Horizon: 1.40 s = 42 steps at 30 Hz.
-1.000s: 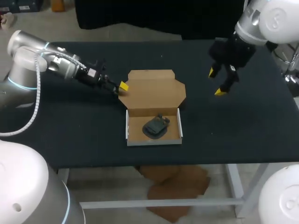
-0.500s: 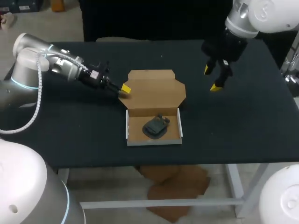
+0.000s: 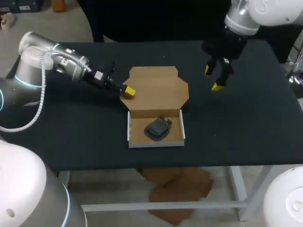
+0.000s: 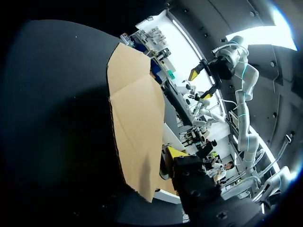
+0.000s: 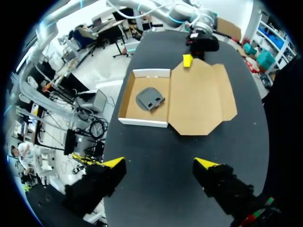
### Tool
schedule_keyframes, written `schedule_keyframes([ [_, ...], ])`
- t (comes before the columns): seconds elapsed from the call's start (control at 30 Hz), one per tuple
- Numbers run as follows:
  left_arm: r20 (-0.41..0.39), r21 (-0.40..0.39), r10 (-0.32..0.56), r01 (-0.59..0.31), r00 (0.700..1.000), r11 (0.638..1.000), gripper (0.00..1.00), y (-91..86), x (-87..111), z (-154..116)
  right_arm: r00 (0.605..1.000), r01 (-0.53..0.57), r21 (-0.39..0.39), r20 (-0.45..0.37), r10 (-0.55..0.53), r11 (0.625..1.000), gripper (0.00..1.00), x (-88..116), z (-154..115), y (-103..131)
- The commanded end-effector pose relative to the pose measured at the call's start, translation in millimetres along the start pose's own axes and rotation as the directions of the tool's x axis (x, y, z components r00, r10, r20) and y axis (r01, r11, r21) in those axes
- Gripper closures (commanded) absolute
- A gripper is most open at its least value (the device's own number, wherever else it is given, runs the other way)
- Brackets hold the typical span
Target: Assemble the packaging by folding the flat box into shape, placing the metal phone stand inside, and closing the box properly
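The brown cardboard box lies mid-table with its white-walled tray [image 3: 156, 143] toward the front and its lid [image 3: 158, 90] folded open behind it. The dark metal phone stand [image 3: 157, 128] lies flat inside the tray. My left gripper [image 3: 128, 91] is at the lid's left edge, and the left wrist view shows the lid [image 4: 135, 118] running just beside the gripper [image 4: 173, 156]. My right gripper [image 3: 215, 78] hangs open and holds nothing above the table's back right. Ahead of the right gripper [image 5: 160, 163], its own view shows the tray [image 5: 142, 122], stand [image 5: 149, 99] and lid [image 5: 201, 97].
The black table [image 3: 246, 123] carries the box at its middle. The table's front edge runs a short way in front of the tray's front wall. My left arm [image 3: 66, 64] lies low over the table's back left.
My left gripper has slid slightly right onto the lid's left edge and has narrowed. The lid's far edge has shifted a little. My right arm has drawn back and left, still open.
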<state>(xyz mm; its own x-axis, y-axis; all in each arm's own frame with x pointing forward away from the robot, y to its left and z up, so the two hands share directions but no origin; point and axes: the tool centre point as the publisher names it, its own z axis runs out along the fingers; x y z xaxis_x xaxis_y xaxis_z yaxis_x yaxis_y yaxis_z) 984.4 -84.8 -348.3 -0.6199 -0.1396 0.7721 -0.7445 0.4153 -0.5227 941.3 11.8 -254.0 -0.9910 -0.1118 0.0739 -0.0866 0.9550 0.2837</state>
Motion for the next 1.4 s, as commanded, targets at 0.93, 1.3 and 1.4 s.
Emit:
schedule_keyframes([
  [0.93,-0.01,0.064,0.071,-0.07,0.997,0.996,0.8,0.2,7.7,0.9,0.999,0.016,0.018,-0.03,-0.015,1.0,0.0,-1.7,4.0,12.5],
  [1.3,-0.009,0.091,0.085,-0.084,0.996,0.992,0.77,-2.4,9.5,1.0,0.999,0.021,0.027,-0.037,-0.02,0.999,0.0,-2.1,4.2,16.3],
  [1.4,0.004,0.098,0.09,-0.09,0.996,0.991,0.82,-3.9,10.4,2.1,0.999,0.022,0.028,-0.037,-0.02,0.999,0.0,-2.0,3.9,16.5],
])
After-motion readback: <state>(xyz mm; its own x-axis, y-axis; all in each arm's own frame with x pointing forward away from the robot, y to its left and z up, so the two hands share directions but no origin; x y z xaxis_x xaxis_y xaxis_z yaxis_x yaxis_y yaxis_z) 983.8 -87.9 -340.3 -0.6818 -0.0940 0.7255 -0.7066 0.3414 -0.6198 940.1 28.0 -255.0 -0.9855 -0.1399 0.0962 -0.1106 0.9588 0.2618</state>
